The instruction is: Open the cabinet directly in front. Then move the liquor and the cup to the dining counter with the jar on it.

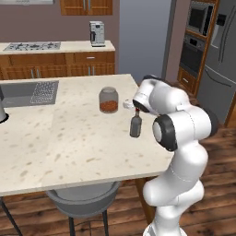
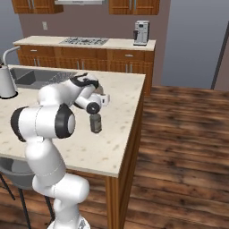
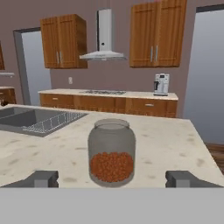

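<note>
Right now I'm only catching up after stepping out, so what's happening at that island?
The white arm reaches over the dining counter. The liquor stands upright on the stone top, just below the claw, whose tips are spread wide in the hand view, gripping nothing there. The jar with orange-brown contents sits just beyond the bottle, toward the sink.

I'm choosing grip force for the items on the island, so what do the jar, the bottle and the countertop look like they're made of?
The jar looks like clear, glossy glass: its orange-brown contents show through the wall. The liquor appears to be darker grey-tinted glass with a red cap, though it's too small to be sure. The dining counter looks like polished beige stone, going by its fine brown speckles.
</note>
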### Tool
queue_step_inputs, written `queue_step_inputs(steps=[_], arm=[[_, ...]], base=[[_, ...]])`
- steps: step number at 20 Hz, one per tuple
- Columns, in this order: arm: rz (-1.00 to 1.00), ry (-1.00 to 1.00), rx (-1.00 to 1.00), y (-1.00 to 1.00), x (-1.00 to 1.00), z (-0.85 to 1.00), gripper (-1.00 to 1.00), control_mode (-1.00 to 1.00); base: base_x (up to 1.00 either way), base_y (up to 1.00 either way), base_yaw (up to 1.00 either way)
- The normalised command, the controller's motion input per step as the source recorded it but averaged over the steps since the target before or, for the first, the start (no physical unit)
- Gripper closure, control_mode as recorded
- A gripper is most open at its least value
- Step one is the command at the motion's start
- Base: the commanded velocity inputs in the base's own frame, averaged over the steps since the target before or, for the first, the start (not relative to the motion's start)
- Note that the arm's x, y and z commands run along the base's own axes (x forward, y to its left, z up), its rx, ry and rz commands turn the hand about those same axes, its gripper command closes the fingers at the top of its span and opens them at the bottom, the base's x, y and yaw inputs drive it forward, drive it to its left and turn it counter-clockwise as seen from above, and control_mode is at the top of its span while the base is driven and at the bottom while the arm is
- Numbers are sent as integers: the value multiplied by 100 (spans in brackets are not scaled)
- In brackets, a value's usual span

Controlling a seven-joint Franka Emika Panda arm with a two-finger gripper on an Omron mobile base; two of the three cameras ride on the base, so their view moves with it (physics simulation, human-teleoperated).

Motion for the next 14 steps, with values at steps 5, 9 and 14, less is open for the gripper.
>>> queue_step_inputs(steps=[5,9,14], arm=[[-2,0,2,-17,-23,100,-100,-100],[-4,6,5,-38,-35,100,-100,-100],[-3,19,7,-52,-67,100,-100,-100]], base=[[0,0,0],[0,0,0],[0,0,0]])
